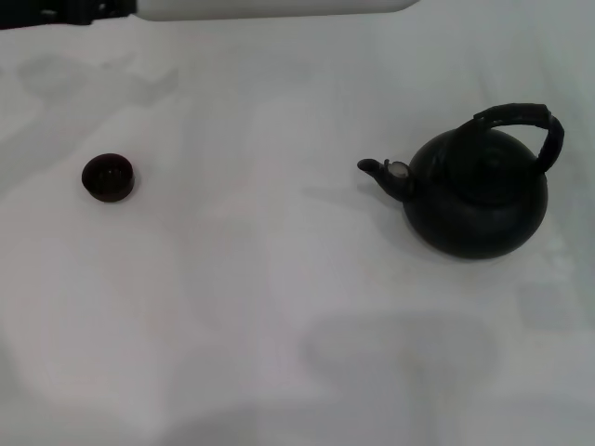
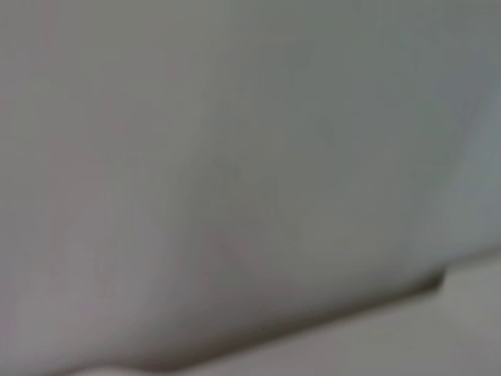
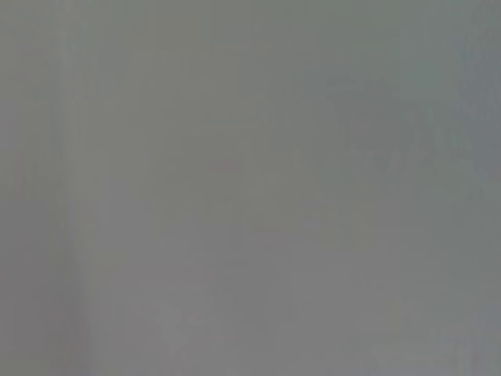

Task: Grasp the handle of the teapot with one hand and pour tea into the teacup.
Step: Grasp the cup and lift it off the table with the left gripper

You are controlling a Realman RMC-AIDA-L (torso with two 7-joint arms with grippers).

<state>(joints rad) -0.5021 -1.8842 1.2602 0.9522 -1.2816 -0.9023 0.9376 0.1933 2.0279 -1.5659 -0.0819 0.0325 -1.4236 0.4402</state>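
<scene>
1. On the right side of the white counter (image 1: 279, 307), in the head view, the teapot (image 1: 479, 200) is sitting upright, round, black and matte.
2. Its short curved spout (image 1: 381, 172) is pointing toward the robot's left, with a metal-tipped stopper (image 1: 398, 170) showing on it.
3. The handle (image 1: 530, 125) is arching over the pot's top and leaning toward its right-hand side; nothing is touching it.
4. The teacup (image 1: 109, 177) is sitting upright on the left side of the counter, well apart from the teapot, roughly in line with the spout. Its inside is looking dark; can't tell whether any tea is in it.
5. Neither hand is showing in the head view, so whether each is spread or pressed together, I cannot tell.
6. The left wrist view is showing only a blurred pale surface with a dark edge low in the picture; the right wrist view is showing a flat grey field. No task items in either.
</scene>
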